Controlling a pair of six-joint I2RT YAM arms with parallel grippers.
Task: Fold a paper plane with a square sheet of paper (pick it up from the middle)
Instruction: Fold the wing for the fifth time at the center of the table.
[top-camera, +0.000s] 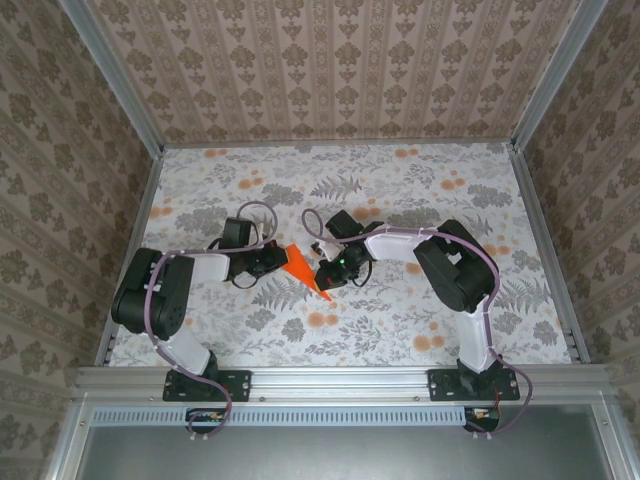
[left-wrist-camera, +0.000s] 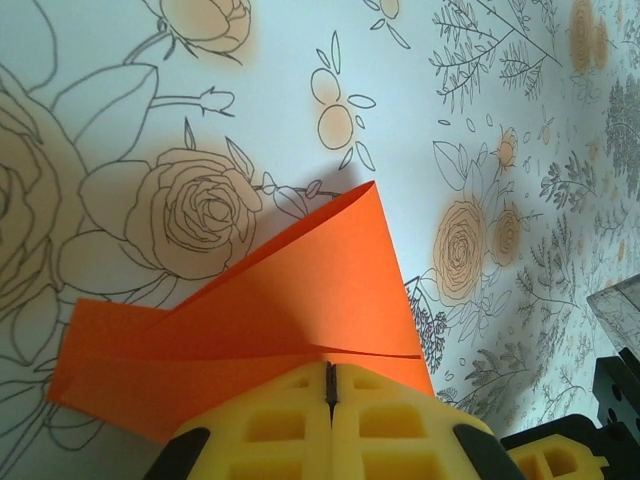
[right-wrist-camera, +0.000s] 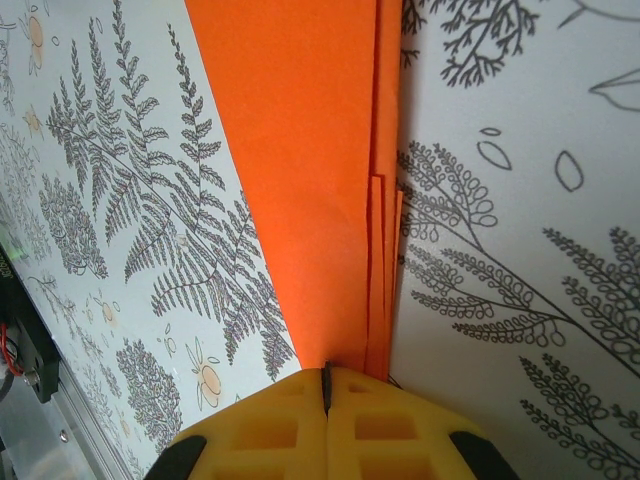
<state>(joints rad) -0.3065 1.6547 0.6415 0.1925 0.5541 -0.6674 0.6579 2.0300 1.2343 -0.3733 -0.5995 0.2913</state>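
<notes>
Thin orange plane (top-camera: 303, 266), crisp layered folds, pinched ahead of clenched left gripper (left-wrist-camera: 330, 382) and right gripper (right-wrist-camera: 325, 378), perhaps lifted, floral table (top-camera: 380, 330) open around.

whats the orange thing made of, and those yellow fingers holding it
Folded orange sheet: thin matte paper, judging by its sharp creases and the stacked layer edges along one side. Yellow fingers: probably moulded plastic or rubber, smooth, with recessed square pockets; the look alone cannot settle which.
</notes>
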